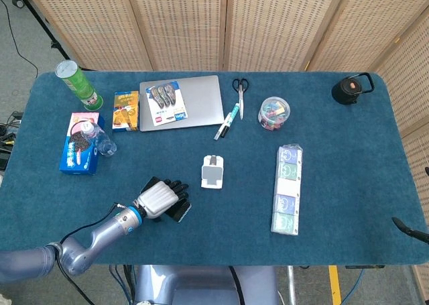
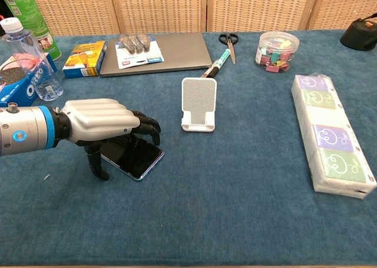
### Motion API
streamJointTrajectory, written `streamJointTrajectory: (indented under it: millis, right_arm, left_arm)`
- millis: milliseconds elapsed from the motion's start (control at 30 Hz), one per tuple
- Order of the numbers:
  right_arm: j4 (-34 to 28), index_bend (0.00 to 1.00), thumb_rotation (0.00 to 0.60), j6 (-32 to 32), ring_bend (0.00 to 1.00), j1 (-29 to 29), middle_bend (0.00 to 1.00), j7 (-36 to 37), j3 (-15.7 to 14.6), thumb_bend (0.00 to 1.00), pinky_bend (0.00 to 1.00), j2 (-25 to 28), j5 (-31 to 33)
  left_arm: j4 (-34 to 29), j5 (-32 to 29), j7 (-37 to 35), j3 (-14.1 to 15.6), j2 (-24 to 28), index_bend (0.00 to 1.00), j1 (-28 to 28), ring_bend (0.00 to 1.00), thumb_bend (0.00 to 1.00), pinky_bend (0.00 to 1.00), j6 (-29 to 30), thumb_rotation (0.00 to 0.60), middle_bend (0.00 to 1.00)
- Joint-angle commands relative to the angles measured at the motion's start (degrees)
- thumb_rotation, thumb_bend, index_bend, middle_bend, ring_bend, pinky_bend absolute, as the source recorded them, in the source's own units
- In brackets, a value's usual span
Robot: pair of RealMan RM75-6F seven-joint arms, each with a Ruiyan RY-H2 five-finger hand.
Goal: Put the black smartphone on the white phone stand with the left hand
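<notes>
Grasp step in hand: left hand point(image 2: 100, 126) is arched over the black smartphone point(image 2: 136, 156) lying flat on the table point(image 2: 235, 209), fingers curling but nothing gripped yet; closure, lift, then transfer to white phone stand point(image 2: 198, 104) needed.

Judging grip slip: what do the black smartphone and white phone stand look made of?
Black smartphone: glossy, glass-like face, since it mirrors the left hand above it. White phone stand: probably matte plastic, with a finely dotted back plate and no glare.
</notes>
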Motion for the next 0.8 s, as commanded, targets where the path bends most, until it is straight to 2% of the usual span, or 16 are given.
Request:
streamJointTrajectory:
  millis: [33, 133, 233, 500, 800]
  right_arm:
    - [-0.02, 0.00, 0.600, 0.06, 0.00, -0.03, 0.00, 0.04, -0.04, 0.00, 0.00, 0.02, -0.10]
    - [-0.13, 0.00, 0.600, 0.09, 0.00, -0.01, 0.00, -0.05, -0.02, 0.00, 0.00, 0.01, -0.14]
    - [-0.29, 0.00, 0.600, 0.05, 0.00, 0.04, 0.00, -0.23, -0.05, 0.00, 0.00, 0.00, -0.21]
    - [-0.42, 0.00, 0.600, 0.26, 0.00, -0.08, 0.00, -0.32, -0.16, 0.00, 0.00, 0.04, -0.43]
    - [-0.25, 0.00, 0.600, 0.22, 0.00, -0.12, 0.00, -0.26, -0.27, 0.00, 0.00, 0.04, -0.50]
  left_arm:
    - [1.87, 1.86, -0.52, 0.63, -1.68, 0.54, 1.04, 0.29, 0.00, 0.41, 2.93, 0.600, 0.39]
    - [3.68, 4.62, -2.68, 1.36, -2.77, 0.60, 2.02, 0.37, 0.00, 0.46, 5.90, 0.600, 0.46]
    - [5.33, 7.07, -5.12, 2.15, -3.33, 0.62, 2.69, 0.40, 0.00, 0.48, 8.04, 0.600, 0.51]
    - [8.44, 11.24, -8.96, 2.36, -4.20, 0.64, 4.68, 0.49, 0.01, 0.54, 15.11, 0.600, 0.53]
    - [7.71, 13.54, -10.06, 1.77, -2.58, 0.64, 5.59, 0.49, 0.01, 0.54, 19.68, 0.600, 0.53]
